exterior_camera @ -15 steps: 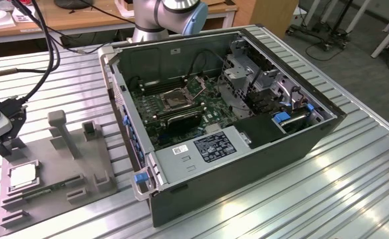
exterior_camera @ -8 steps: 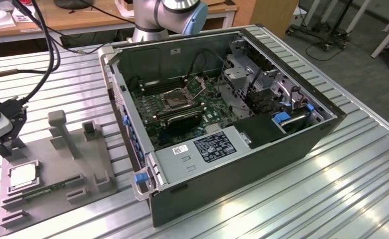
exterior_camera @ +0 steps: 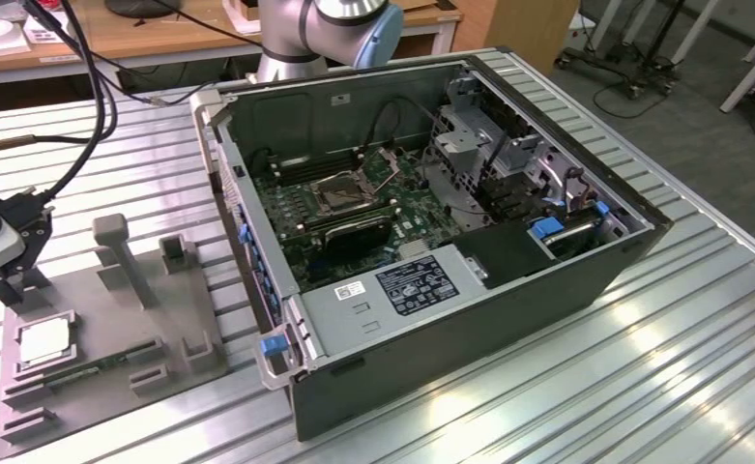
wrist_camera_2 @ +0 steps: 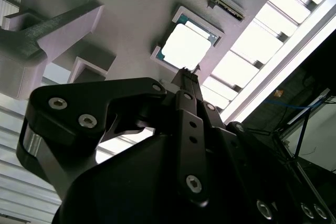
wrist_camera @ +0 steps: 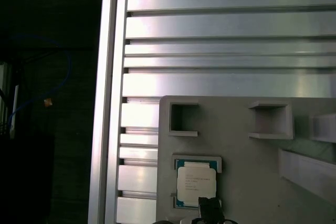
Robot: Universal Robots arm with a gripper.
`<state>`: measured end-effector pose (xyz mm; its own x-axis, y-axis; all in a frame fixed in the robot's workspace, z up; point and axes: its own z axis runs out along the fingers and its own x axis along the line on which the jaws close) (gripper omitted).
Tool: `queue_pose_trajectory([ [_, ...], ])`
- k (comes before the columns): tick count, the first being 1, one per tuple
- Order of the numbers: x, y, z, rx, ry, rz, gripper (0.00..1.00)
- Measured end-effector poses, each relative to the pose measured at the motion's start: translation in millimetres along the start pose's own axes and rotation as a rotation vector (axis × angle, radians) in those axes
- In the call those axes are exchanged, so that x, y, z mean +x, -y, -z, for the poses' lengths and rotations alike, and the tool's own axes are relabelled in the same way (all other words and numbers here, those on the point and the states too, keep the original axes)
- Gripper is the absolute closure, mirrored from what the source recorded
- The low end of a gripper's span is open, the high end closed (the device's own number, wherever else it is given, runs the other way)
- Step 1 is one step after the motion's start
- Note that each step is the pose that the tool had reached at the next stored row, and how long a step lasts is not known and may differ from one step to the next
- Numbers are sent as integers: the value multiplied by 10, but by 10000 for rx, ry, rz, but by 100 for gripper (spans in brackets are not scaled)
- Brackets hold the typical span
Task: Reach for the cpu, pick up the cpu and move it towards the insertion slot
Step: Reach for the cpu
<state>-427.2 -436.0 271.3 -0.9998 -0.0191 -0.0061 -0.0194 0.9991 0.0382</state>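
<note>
The cpu [exterior_camera: 44,340] is a small silvery square chip with a green rim. It lies flat in a square recess of the grey plastic tray [exterior_camera: 158,319] at the exterior view's left. Both wrist views look down on the cpu [wrist_camera_2: 186,45] [wrist_camera: 195,183]. My gripper [exterior_camera: 10,290] hangs just above the tray beside the chip, holding nothing. Its black tip [wrist_camera_2: 189,74] [wrist_camera: 210,205] sits at the chip's edge in both wrist views. The insertion slot [exterior_camera: 347,188], a shiny silver frame with a dark centre, is on the green board inside the open computer case.
The open computer case [exterior_camera: 480,290] stands in the middle of the slatted metal table [exterior_camera: 635,367]. Tall grey posts [exterior_camera: 113,256] rise from the tray near the gripper. A green memory stick [exterior_camera: 94,367] lies by the cpu. The table's edge [wrist_camera: 107,103] runs close to the tray.
</note>
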Motion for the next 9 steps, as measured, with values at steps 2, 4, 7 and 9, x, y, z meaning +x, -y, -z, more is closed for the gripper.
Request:
queue_pose_trajectory([
  [2, 0, 0, 0, 0, 0, 0, 90],
  [4, 0, 0, 0, 0, 0, 0, 90],
  [7, 0, 0, -1, 0, 0, 0, 90],
  [9, 0, 0, -11, -4, 6, 0, 90],
])
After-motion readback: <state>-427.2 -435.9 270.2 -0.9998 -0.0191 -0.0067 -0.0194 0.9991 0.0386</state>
